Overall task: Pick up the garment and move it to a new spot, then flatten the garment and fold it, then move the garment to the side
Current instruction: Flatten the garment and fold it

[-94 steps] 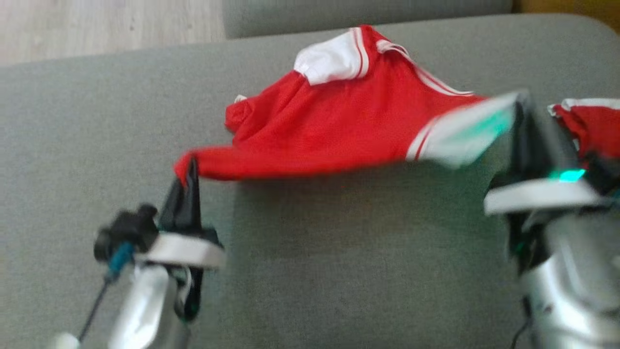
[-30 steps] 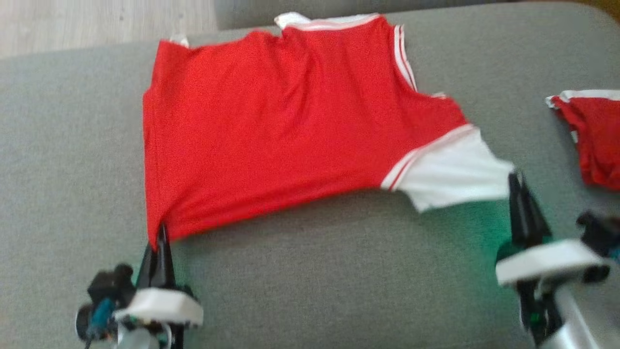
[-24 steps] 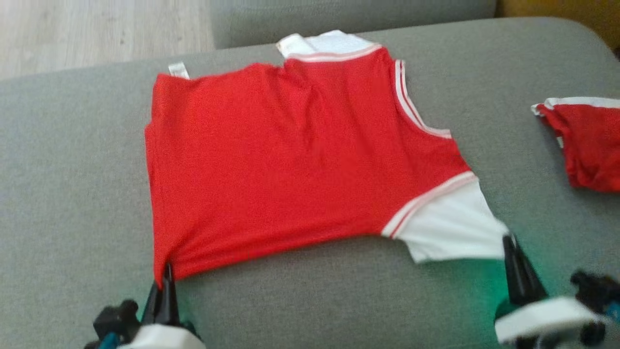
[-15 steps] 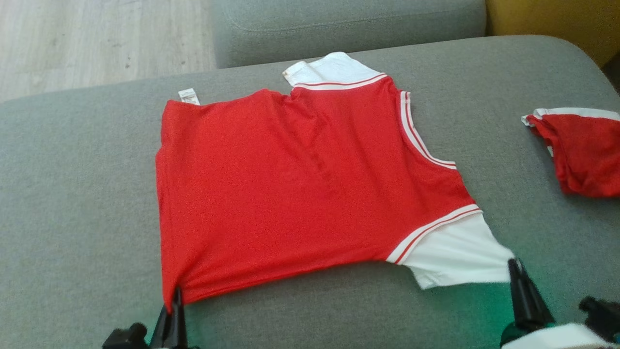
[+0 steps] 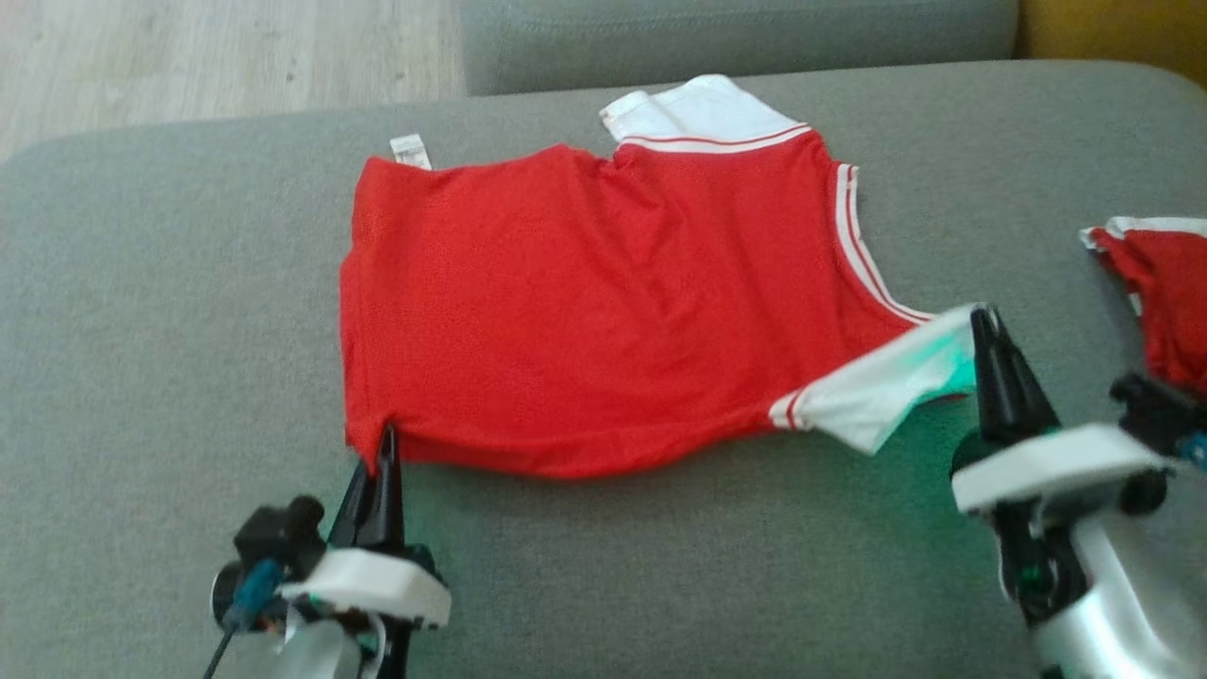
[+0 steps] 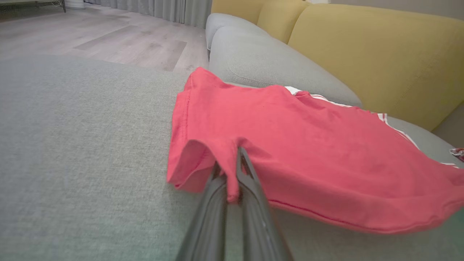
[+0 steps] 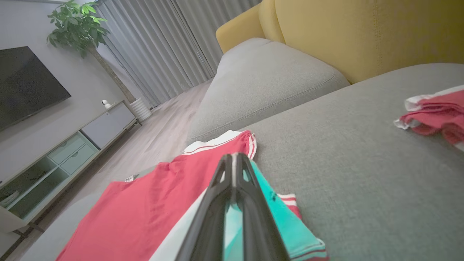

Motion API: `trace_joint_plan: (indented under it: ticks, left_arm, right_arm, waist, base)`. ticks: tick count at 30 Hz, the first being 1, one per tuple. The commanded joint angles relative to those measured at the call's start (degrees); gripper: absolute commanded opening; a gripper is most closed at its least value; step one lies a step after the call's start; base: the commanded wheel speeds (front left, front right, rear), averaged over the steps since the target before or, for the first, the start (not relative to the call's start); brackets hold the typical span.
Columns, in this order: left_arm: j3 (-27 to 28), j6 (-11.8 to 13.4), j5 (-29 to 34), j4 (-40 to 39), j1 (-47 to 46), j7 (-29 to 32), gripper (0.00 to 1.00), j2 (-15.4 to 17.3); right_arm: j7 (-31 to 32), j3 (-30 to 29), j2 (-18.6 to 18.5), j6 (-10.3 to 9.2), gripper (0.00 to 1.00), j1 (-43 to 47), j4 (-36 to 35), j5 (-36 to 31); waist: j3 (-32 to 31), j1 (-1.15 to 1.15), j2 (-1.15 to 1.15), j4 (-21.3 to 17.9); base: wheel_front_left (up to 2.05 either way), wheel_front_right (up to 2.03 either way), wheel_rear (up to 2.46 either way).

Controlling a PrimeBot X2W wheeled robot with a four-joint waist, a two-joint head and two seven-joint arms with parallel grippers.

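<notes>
Left end effector (image 5: 385,443) pinches the garment (image 5: 603,302) at its hem corner; right end effector (image 5: 981,321) pinches the white sleeve (image 5: 877,396). It lies on the grey sofa (image 5: 141,330). I think it's soft and floppy; corners grip best.

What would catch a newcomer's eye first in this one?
The red garment lies spread on the grey cushion, its near hem corner pinched by the left gripper and its white sleeve held by the right gripper. Another red-and-white cloth lies further right, and a yellow sofa back rises behind.

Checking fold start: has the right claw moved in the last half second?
Yes. Against the other red cloth, the right claw has gone forward, lifting the white sleeve.
</notes>
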Motion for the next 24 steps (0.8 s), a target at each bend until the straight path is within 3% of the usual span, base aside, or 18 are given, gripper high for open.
trace_joint_plan:
  ticks: [1, 19, 20, 21, 22, 23, 24]
  left_arm:
    - [1.1, 0.1, -0.3, -0.5, -3.1, -0.3, 0.00, 0.4]
    - [-3.9, 6.0, -4.2, 10.0, -20.0, -0.3, 0.00, 0.4]
    - [-3.9, 6.3, -4.0, 10.1, -20.5, -0.3, 0.16, 0.4]
    - [-3.8, 6.6, -3.7, 9.9, -20.9, -0.3, 0.44, 0.4]
    - [-3.8, 6.6, -3.7, 9.9, -20.9, -0.3, 0.44, 0.4]
    - [-3.7, 6.9, -3.3, 9.6, -21.0, -0.3, 1.00, 0.4]
    - [-3.5, 7.4, -2.7, 9.0, -21.1, -0.3, 1.00, 0.4]
  right_arm:
    - [-0.1, 1.1, -0.2, -0.04, 0.00, -3.1, -0.7, -0.6]
    - [-4.2, -1.4, 0.3, -0.04, 0.00, -26.7, 20.1, -6.7]
    - [-4.5, -1.6, 0.5, -0.04, 0.04, -27.4, 21.1, -7.2]
    - [-4.9, -1.7, 0.7, -0.04, 0.81, -27.9, 21.9, -7.8]
    - [-4.9, -1.7, 0.7, -0.04, 0.81, -27.9, 21.9, -7.8]
    - [-5.2, -1.8, 0.9, -0.04, 1.00, -28.4, 22.4, -8.3]
    - [-5.6, -1.8, 0.8, -0.04, 1.00, -28.7, 22.7, -9.3]
  waist:
    - [1.1, -0.01, 0.00, 0.7]
    - [9.1, -0.01, 0.00, 3.4]
    - [9.2, -0.01, 0.00, 3.4]
    - [9.3, -0.01, 0.00, 3.4]
    - [9.3, -0.01, 0.00, 3.4]
    - [9.3, -0.01, 0.00, 3.5]
    - [9.2, -0.01, 0.00, 3.5]
  base:
    - [0.00, 0.00, 0.00]
    - [0.00, 0.00, 0.00]
    - [0.00, 0.00, 0.00]
    - [0.00, 0.00, 0.00]
    - [0.00, 0.00, 0.00]
    - [0.00, 0.00, 0.00]
    - [0.00, 0.00, 0.00]
